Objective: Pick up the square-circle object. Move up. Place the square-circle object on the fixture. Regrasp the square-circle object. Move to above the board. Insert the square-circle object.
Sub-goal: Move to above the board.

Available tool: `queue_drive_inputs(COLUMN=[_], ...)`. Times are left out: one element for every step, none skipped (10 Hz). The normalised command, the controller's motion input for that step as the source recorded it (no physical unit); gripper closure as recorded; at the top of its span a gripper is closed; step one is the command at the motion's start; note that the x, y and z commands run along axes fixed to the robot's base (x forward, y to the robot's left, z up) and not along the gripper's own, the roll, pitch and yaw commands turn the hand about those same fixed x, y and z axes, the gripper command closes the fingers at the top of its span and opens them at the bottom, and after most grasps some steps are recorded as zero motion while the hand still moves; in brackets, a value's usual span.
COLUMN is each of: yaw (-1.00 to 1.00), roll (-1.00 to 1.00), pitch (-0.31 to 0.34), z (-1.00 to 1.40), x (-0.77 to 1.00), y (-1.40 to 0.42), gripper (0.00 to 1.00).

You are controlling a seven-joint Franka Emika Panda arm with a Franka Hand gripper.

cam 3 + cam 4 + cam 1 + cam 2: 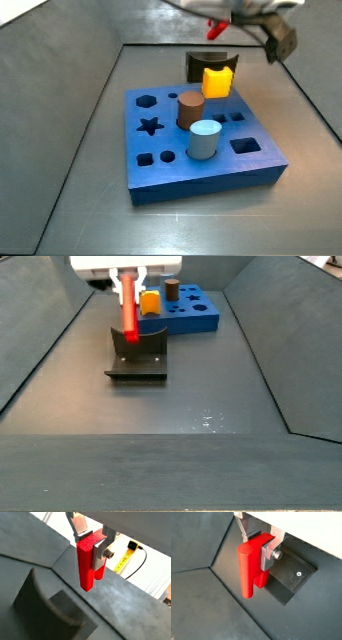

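Observation:
The square-circle object (85, 567) is a long bright red piece held at a steep tilt, and my gripper (91, 549) is shut on its upper end. Both wrist views show the silver fingers (266, 554) clamped on its sides. In a side view the red piece (130, 311) hangs from the gripper (130, 294) just over the dark fixture (138, 356); I cannot tell whether they touch. The fixture (47, 604) lies below and beside the piece's lower end, its base plate (294, 574) off to one side. The blue board (201, 165) sits beyond the fixture (207, 62). The gripper (247, 15) is blurred there.
On the board stand a brown cylinder (191, 108), a pale blue cylinder (203, 140) and a yellow block (217, 82). Sloped grey walls (40, 356) enclose the dark floor. A yellow strip and a cable (127, 557) lie outside the bin.

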Motion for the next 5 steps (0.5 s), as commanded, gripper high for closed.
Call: queue_drive_inputs(yaw=[0.02,0.03,0.04,0.05,0.05], roll=[-0.05,-0.04,-0.05,-0.04,-0.04], pitch=[0.082,0.084,0.080,0.081,0.081], z=[1.00,1.00,1.00,1.00,1.00], x=[0.01,0.01,0.01,0.00,0.01], y=[-0.01,-0.01,-0.01,-0.01,-0.01], gripper=[1.00,1.00,1.00,1.00,1.00])
